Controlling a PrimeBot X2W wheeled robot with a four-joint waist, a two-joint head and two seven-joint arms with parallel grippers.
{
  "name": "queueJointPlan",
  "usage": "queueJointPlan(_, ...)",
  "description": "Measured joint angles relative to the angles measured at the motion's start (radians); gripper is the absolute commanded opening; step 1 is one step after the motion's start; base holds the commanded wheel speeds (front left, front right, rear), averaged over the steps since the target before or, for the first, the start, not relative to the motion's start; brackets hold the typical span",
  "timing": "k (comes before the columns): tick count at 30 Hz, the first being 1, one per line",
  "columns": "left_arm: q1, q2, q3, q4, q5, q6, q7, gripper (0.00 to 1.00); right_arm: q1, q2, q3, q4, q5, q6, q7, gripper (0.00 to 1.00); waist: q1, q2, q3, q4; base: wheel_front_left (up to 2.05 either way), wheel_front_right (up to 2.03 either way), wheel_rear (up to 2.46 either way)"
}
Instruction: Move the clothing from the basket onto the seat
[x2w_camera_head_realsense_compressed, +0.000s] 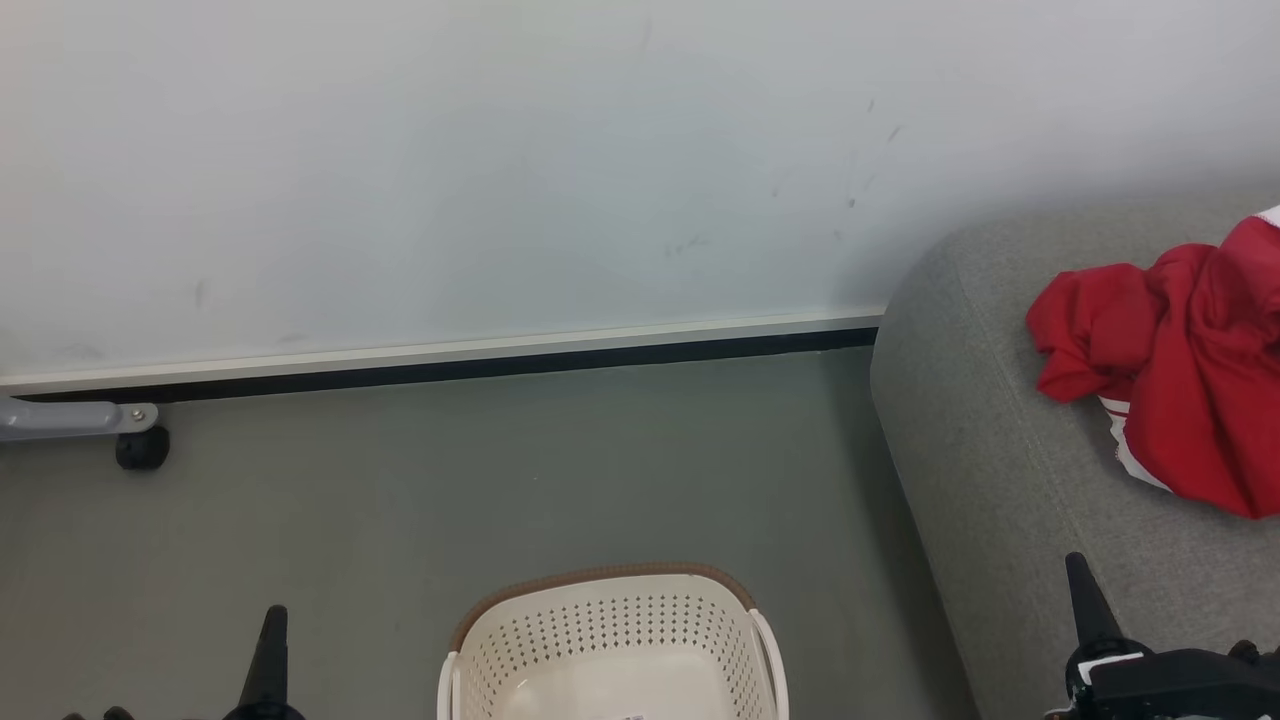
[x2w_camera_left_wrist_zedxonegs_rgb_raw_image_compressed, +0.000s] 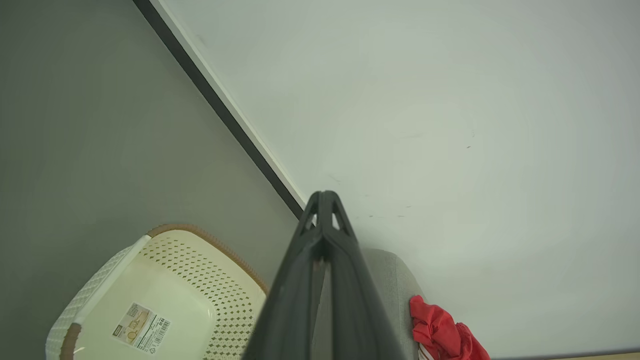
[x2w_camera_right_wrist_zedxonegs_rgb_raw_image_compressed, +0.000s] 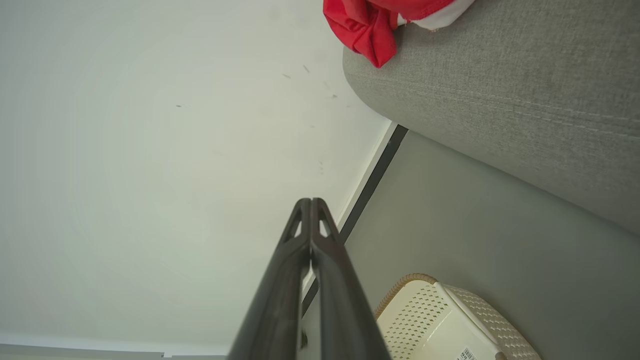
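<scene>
The red clothing (x2w_camera_head_realsense_compressed: 1170, 380) lies bunched on the grey seat (x2w_camera_head_realsense_compressed: 990, 420) at the right, with white striped trim at its lower edge. The cream basket (x2w_camera_head_realsense_compressed: 610, 640) with a brown rim stands on the floor at the bottom centre, and only a label (x2w_camera_left_wrist_zedxonegs_rgb_raw_image_compressed: 141, 327) lies on its bottom. My left gripper (x2w_camera_head_realsense_compressed: 270, 650) is at the lower left, fingertips (x2w_camera_left_wrist_zedxonegs_rgb_raw_image_compressed: 325, 200) pressed together, holding nothing. My right gripper (x2w_camera_head_realsense_compressed: 1085, 590) is over the seat's near edge, its fingers (x2w_camera_right_wrist_zedxonegs_rgb_raw_image_compressed: 310, 210) also shut and empty. The clothing (x2w_camera_right_wrist_zedxonegs_rgb_raw_image_compressed: 380, 25) and seat (x2w_camera_right_wrist_zedxonegs_rgb_raw_image_compressed: 500, 100) show in the right wrist view too.
A pale wall (x2w_camera_head_realsense_compressed: 500, 170) with a white and black baseboard (x2w_camera_head_realsense_compressed: 450, 362) runs behind the grey floor (x2w_camera_head_realsense_compressed: 500, 480). A grey metal leg with a black caster (x2w_camera_head_realsense_compressed: 140, 448) stands at the far left by the wall.
</scene>
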Motion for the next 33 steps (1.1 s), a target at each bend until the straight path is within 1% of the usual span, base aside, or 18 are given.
queueJointPlan(2,-0.001,-0.005,0.002,0.01,-0.02,-0.008,0.007,0.0,-0.004,0.002,-0.009,0.002,0.026,0.008,0.005,0.0,0.0,0.0,0.0,0.002,0.0,0.0,0.0)
queueJointPlan(4,-0.016,-0.01,0.005,0.021,-0.065,-0.016,0.019,0.0,-0.004,0.006,-0.024,0.008,0.067,0.016,0.018,0.0,0.0,0.0,0.001,0.004,0.0,0.0,0.0)
queueJointPlan(27,-0.114,-0.036,0.031,0.088,-0.335,-0.07,0.094,0.0,-0.03,0.03,-0.128,0.042,0.365,0.07,0.096,0.0,0.0,0.0,0.003,0.02,0.0,0.0,0.0)
queueJointPlan(33,-0.121,-0.04,0.032,0.091,-0.358,-0.07,0.099,0.0,-0.043,0.031,-0.133,0.043,0.376,0.074,0.1,0.0,0.0,0.0,0.003,0.021,0.0,0.0,0.0)
